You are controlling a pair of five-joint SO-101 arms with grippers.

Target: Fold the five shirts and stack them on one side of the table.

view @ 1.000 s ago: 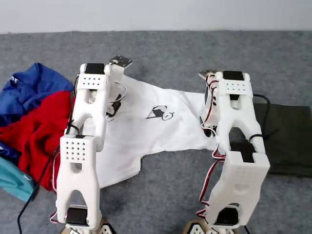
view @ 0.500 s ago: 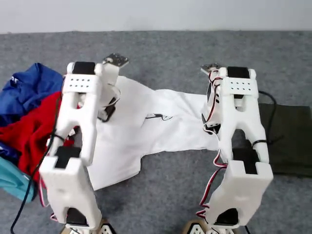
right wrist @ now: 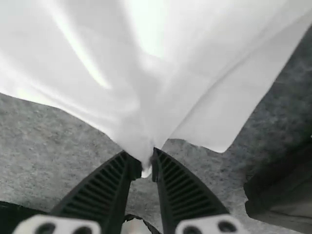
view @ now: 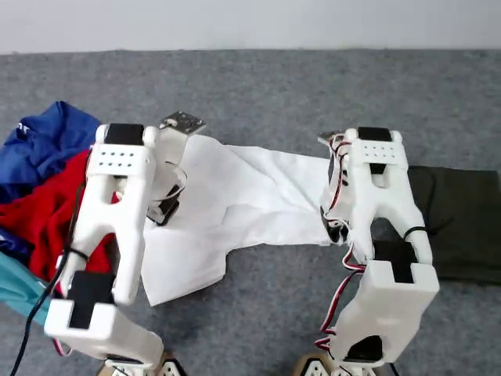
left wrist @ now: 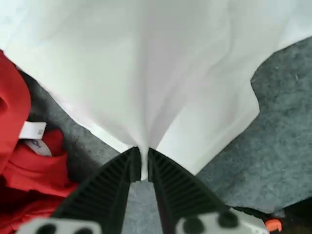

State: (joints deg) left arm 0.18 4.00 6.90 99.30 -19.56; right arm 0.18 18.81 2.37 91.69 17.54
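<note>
A white cotton shirt [view: 235, 207] is held at two edges for folding.
The left gripper [left wrist: 144, 163] and right gripper [right wrist: 145, 163] are each clenched on a pinch of its cloth, apparently so the edge can be carried over; a folded dark-green shirt [view: 462, 227] is laid aside on the grey felt table [view: 274, 86].

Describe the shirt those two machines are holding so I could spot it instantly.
On the grey table, two white arms stand side by side. Stretched between them is the white shirt, pinched at one edge by the left fingers and at the other by the right fingers. It is the only white garment, flanked by a red shirt and a dark shirt.
</note>
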